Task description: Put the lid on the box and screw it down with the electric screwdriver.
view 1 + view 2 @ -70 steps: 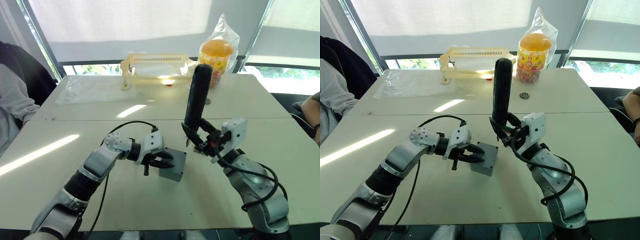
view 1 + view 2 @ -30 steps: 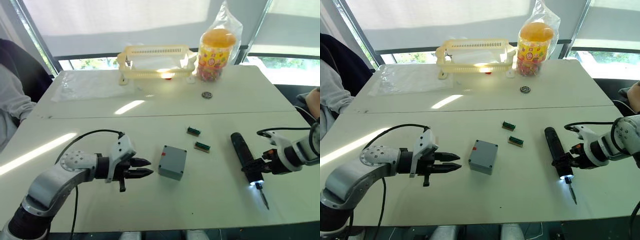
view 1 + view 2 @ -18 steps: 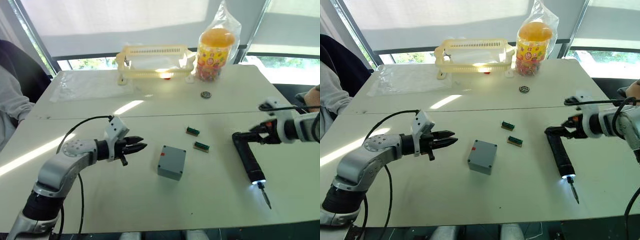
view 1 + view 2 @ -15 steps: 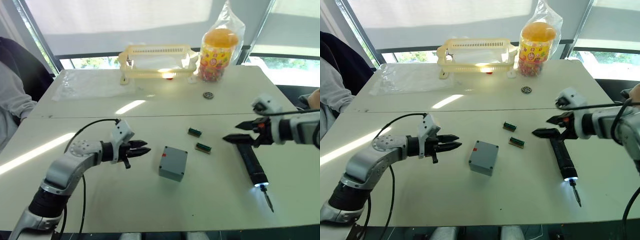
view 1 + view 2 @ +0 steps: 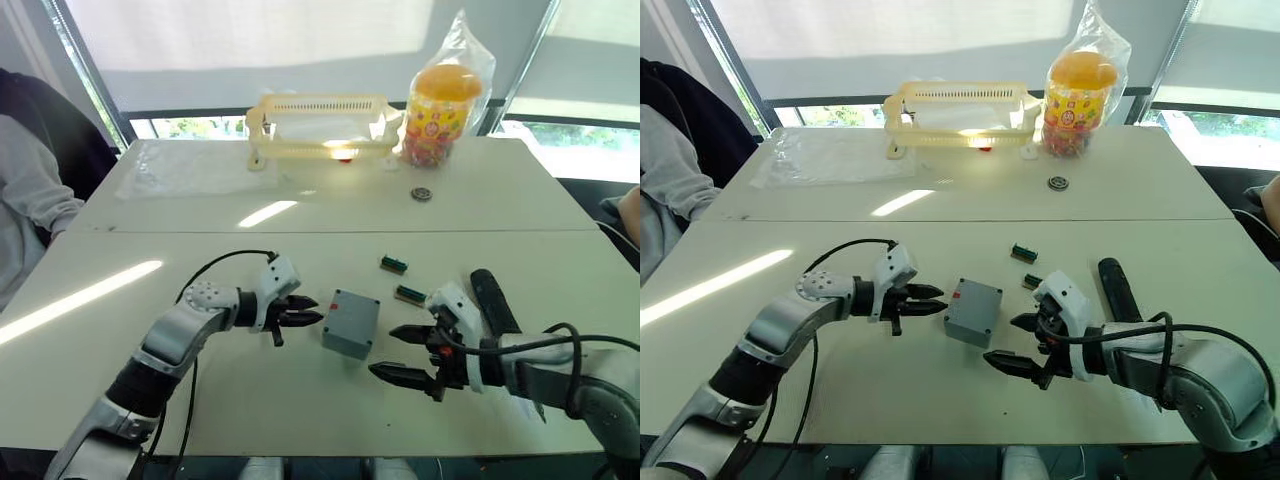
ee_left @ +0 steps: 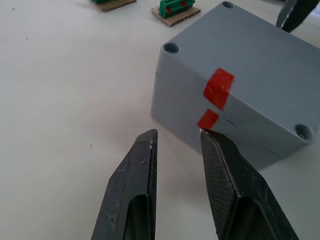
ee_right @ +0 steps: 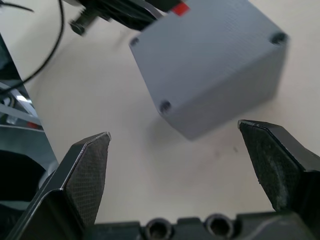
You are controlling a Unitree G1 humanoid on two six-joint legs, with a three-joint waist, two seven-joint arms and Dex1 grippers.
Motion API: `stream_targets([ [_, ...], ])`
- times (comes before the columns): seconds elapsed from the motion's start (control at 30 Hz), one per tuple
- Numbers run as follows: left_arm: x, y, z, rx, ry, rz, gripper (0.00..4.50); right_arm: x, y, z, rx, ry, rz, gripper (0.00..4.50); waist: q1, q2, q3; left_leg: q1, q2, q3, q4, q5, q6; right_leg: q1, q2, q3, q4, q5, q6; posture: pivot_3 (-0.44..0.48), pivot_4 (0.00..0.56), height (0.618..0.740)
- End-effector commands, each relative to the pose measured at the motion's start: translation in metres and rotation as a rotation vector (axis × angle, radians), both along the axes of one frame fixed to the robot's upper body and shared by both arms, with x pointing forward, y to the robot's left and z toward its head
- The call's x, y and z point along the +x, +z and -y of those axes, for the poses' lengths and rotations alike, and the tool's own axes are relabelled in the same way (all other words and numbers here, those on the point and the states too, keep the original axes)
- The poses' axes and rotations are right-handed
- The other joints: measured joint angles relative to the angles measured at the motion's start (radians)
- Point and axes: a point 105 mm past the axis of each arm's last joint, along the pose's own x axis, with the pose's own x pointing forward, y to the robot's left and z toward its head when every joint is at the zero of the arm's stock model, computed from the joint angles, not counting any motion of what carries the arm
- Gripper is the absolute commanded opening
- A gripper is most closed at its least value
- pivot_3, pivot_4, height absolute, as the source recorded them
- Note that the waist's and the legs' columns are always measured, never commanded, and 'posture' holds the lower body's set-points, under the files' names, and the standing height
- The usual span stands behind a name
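Note:
The grey-blue box (image 5: pixel 349 332) stands mid-table with the lid (image 6: pixel 260 70) seated on top; a red mark crosses the seam between them. My left gripper (image 5: pixel 312 311) is at the box's left side, open by a narrow gap and holding nothing, with one fingertip (image 6: pixel 206 135) touching the box wall under the red mark. My right gripper (image 5: pixel 383 350) is wide open just to the right of the box and nearer to me, and its fingers (image 7: pixel 90 170) stand apart from the box. The black electric screwdriver (image 5: pixel 488 290) lies on the table behind my right arm, partly hidden.
Two small green parts (image 5: pixel 393 264) (image 5: pixel 409 294) lie right of the box. At the back stand a yellow basket (image 5: pixel 318 125), a bagged jar of sweets (image 5: pixel 440 100) and a small round disc (image 5: pixel 421 194). A person (image 5: pixel 25 200) sits at the left edge.
My right gripper has left the screwdriver lying on the table and swung left to the box, wide open. My left gripper has moved right, up to the box's side.

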Motion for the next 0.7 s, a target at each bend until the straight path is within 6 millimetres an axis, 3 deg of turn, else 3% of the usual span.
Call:
stream_targets([
  [0.03,0.011,0.004,0.013,0.008,-0.033,0.071,1.33,-0.003,0.000,-0.014,0.016,0.029,0.011,4.46,-0.002,0.000,0.000,0.000,0.000,0.000,0.000,0.000,0.000,0.000,0.000,0.000,0.000,0.000,0.000,0.000,0.150,0.740],
  [0.3,0.037,0.009,0.031,-0.006,-0.020,0.155,1.33,-0.009,0.001,-0.031,0.074,0.040,-0.015,4.46,-0.003,0.000,0.000,0.000,0.000,0.000,0.000,0.000,0.000,0.000,0.000,0.000,0.001,0.001,0.001,0.000,0.150,0.740],
  [0.47,0.053,0.014,-0.011,0.046,0.124,0.199,1.33,0.001,0.022,0.003,-0.035,-0.040,0.131,4.46,-0.012,0.000,0.000,0.000,0.000,0.000,0.000,0.000,0.000,-0.001,0.000,0.000,0.002,0.001,0.002,0.000,0.150,0.740],
  [0.6,0.031,0.021,-0.041,0.061,0.128,0.161,1.33,0.009,0.026,0.020,-0.095,-0.042,0.187,4.46,-0.027,0.000,0.000,0.002,0.000,0.000,-0.003,0.000,0.000,-0.001,0.000,0.000,0.003,0.001,0.002,0.000,0.150,0.740],
  [0.7,0.000,0.021,-0.043,0.053,0.050,0.081,1.33,0.016,0.017,0.020,-0.120,-0.015,0.204,4.46,-0.027,-0.001,0.000,0.003,0.001,-0.001,-0.004,0.000,0.000,-0.001,0.000,0.000,0.003,0.001,0.002,0.000,0.150,0.740],
])
